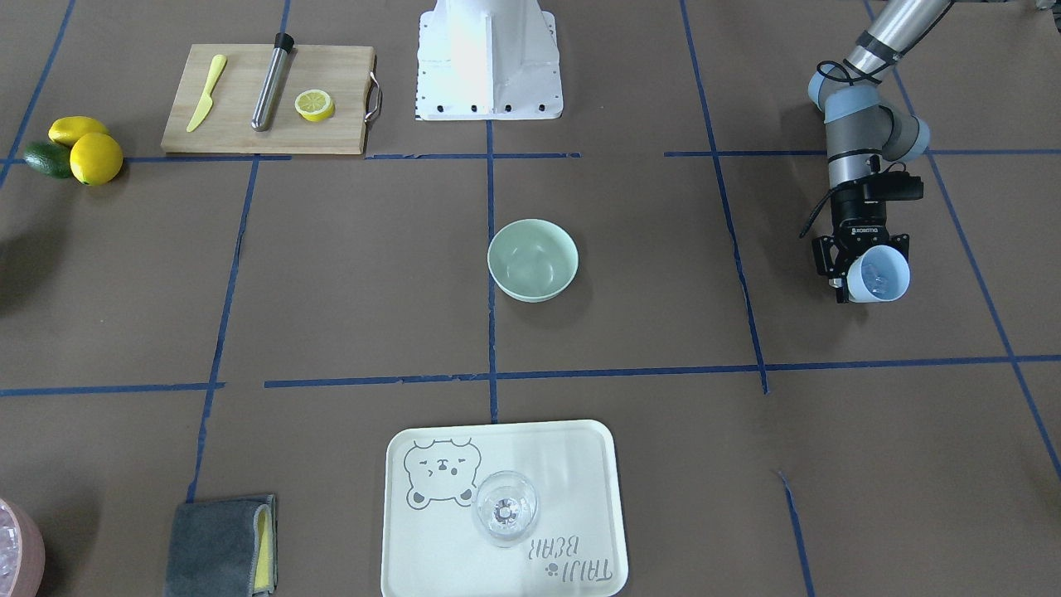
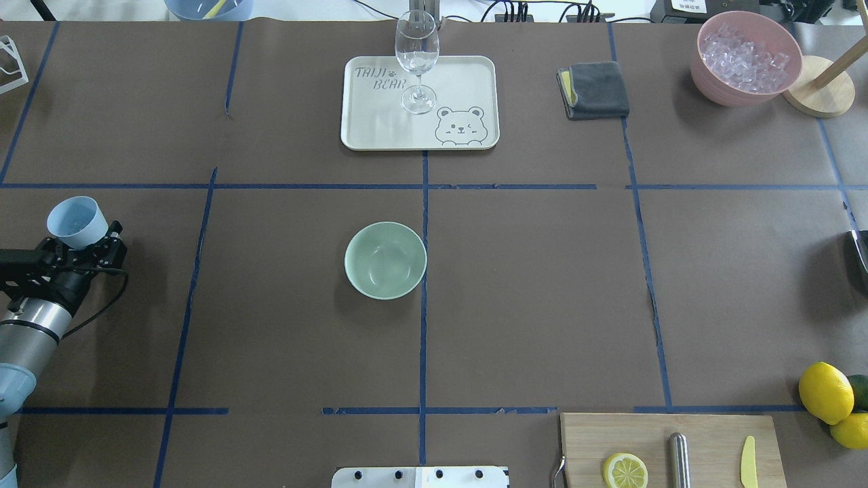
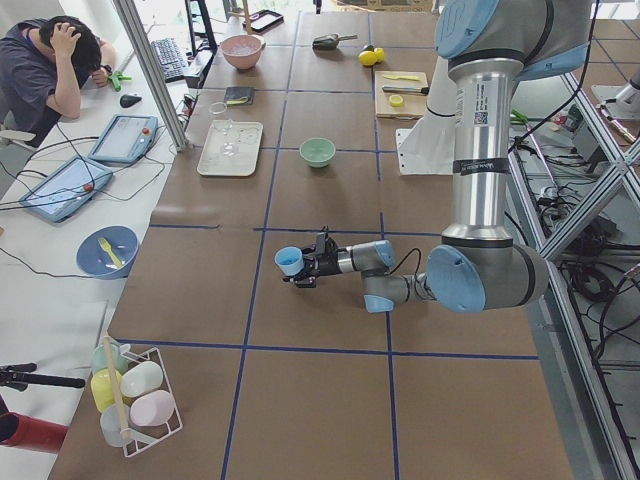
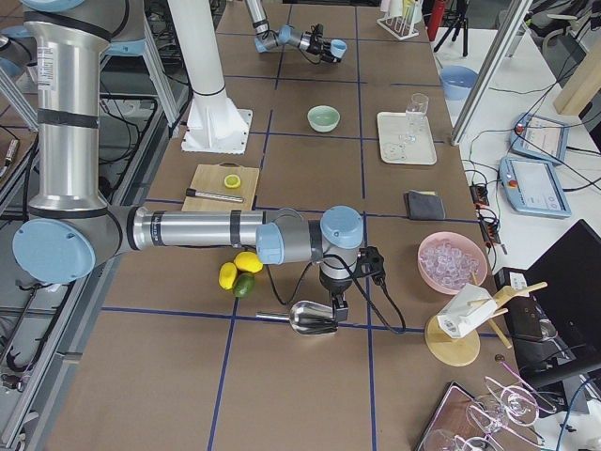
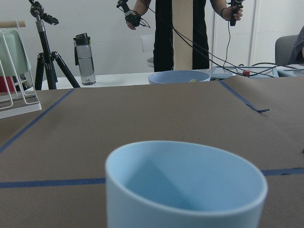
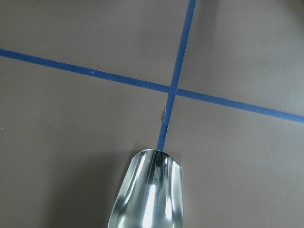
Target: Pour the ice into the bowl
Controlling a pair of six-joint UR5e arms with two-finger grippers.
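The pale mint-green bowl (image 1: 532, 259) (image 2: 385, 260) stands empty at the table's middle. My left gripper (image 1: 862, 259) (image 2: 85, 245) is far off to the bowl's side, near the table's left end, shut on a light blue cup (image 1: 879, 276) (image 2: 76, 221) (image 5: 185, 190). A few glassy cubes of ice (image 1: 881, 286) show faintly inside the cup. My right gripper (image 4: 333, 303) hangs over the table's right end with a metal scoop (image 4: 312, 319) (image 6: 148, 192) under it. Its fingers are hidden, so I cannot tell whether they are shut.
A pink container (image 2: 744, 59) of ice cubes stands at the far right corner, beside a grey cloth (image 2: 595, 89). A wine glass (image 2: 416, 57) stands on a cream tray (image 2: 468, 74). A cutting board (image 1: 265, 99) holds a knife, muddler and lemon half; lemons (image 1: 87, 149) lie beside it.
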